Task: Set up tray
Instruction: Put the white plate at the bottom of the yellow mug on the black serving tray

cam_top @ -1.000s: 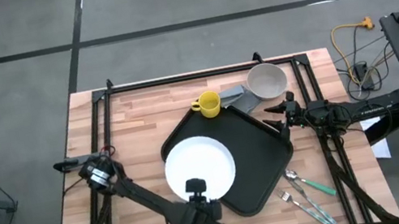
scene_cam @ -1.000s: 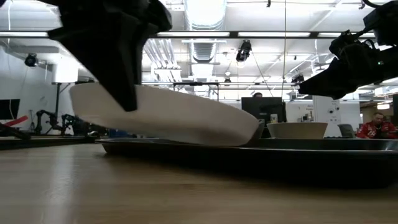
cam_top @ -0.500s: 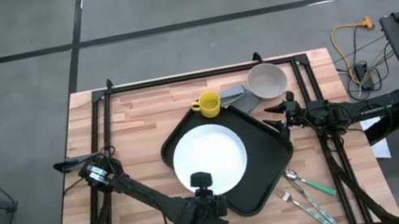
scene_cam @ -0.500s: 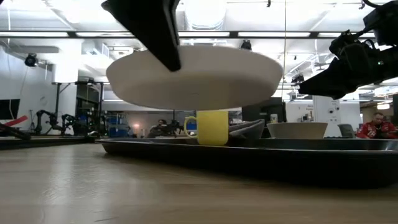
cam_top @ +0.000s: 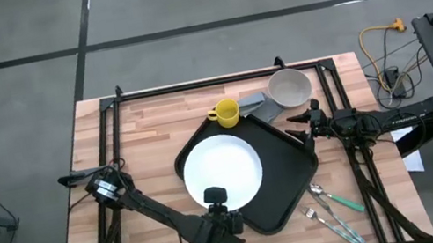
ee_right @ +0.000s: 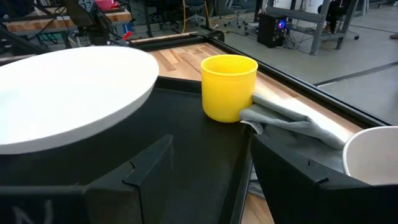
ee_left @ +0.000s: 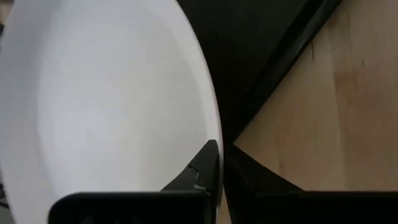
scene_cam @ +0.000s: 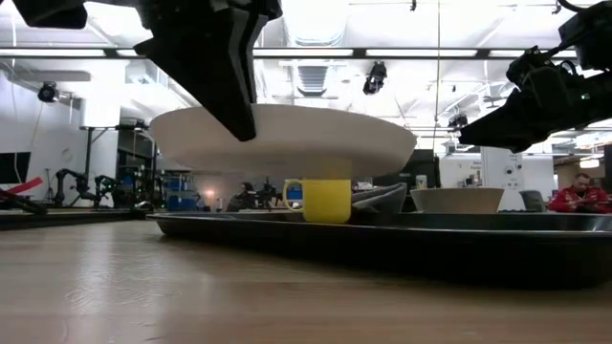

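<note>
Holding the white plate (cam_top: 223, 172) by its near edge, the left gripper (cam_top: 215, 199) is closed tight on the rim, at the front of the counter (cam_top: 131, 145). In the low view the plate (scene_cam: 283, 140) is in the air above the tray (scene_cam: 382, 232), a little tilted, not touching it. The tray (cam_top: 281, 159) is black and lies turned at an angle in the middle of the counter. Behind the tray stands a yellow mug (cam_top: 227, 113), with a grey cloth (cam_top: 255, 103) just beside it and a pale bowl (cam_top: 289, 85) further right. The right gripper (cam_top: 306, 122) is at the tray's right corner with its fingers well apart and nothing between them; I cannot tell if it touches the rim. Some cutlery (cam_top: 332, 211) lies on the wood at the front right, beside the tray.
</note>
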You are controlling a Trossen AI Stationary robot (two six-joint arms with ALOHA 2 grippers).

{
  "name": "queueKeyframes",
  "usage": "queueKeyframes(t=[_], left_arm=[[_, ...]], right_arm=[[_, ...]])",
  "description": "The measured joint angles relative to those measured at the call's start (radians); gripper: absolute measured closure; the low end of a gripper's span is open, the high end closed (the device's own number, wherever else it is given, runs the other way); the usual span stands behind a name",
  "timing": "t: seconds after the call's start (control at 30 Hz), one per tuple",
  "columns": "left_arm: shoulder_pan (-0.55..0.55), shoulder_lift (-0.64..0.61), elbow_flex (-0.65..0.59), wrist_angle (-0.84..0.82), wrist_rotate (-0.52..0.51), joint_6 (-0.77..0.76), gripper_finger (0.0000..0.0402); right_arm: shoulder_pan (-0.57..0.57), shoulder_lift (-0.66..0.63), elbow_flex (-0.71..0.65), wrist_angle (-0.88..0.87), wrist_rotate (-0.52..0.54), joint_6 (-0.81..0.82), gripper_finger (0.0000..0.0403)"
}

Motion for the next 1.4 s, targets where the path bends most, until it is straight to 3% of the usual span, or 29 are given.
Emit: queueKeyframes(t=[1.4], left_arm=[[0.130,0.000,-0.167,0.122,0.011,-0.016,0.0401]], right_arm=[[0.000,0.000,0.000,0.000,0.001,0.000,0.0195]])
